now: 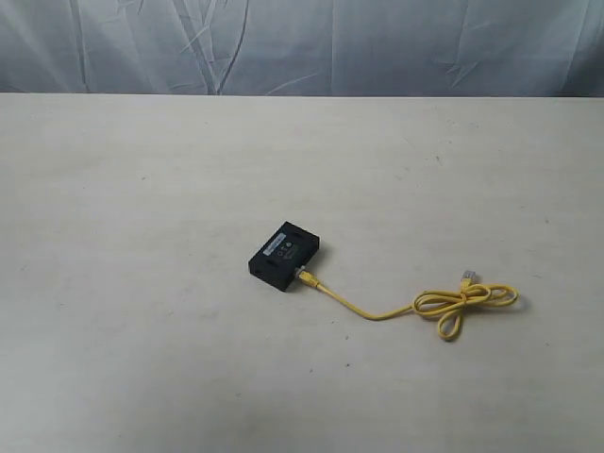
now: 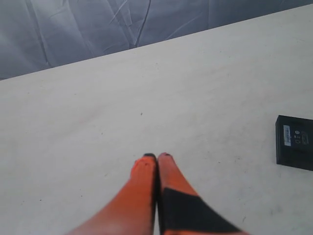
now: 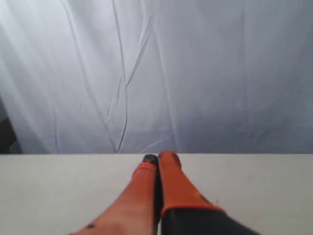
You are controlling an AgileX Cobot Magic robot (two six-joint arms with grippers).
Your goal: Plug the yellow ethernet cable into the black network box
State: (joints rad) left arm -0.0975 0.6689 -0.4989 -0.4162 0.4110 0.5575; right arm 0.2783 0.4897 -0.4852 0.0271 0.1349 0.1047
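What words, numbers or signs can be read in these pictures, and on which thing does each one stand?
Box, pale label on top: it carries print, but too small and blurred to read.
Box, small markings beside the label: some look round, none is legible.
Cable: no print can be seen.
No text can be quoted from any view.

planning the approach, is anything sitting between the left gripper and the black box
Nothing visible does: in the left wrist view only bare table lies between the shut left gripper and the black network box.
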